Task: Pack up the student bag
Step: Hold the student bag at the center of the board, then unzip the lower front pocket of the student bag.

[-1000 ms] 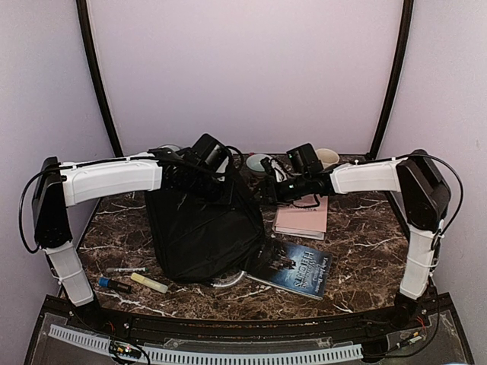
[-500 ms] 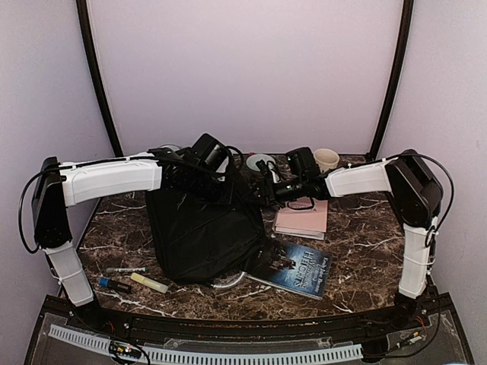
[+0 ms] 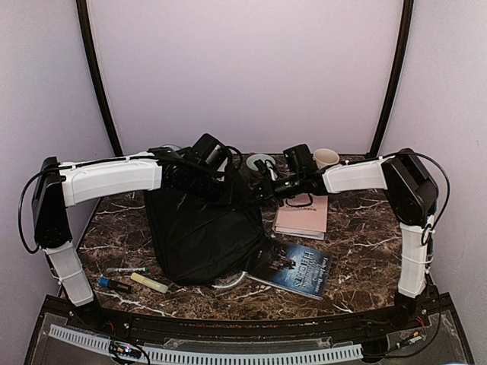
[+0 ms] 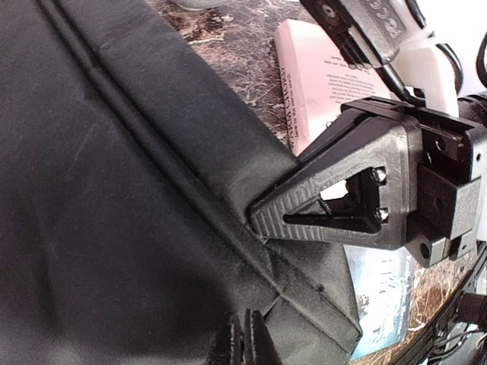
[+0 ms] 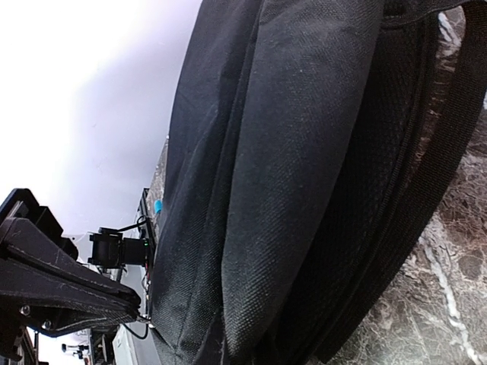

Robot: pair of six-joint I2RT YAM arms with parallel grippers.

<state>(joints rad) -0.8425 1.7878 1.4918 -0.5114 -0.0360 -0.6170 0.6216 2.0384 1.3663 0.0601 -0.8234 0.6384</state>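
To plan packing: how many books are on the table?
2. A pink book right of the student bag, a dark blue book nearer the camera; others may hide under the bag.

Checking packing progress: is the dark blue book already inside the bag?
No, the blue book lies out on the table beside the student bag.

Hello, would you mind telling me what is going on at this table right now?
Both arms are working on the student bag, which lies on the marble table. The left claw is shut and appears to pinch the bag's upper face near its right edge, and the right claw is shut on a seam of that same edge nearby. A pink book, a dark blue book and some pens lie outside the bag, not yet packed.
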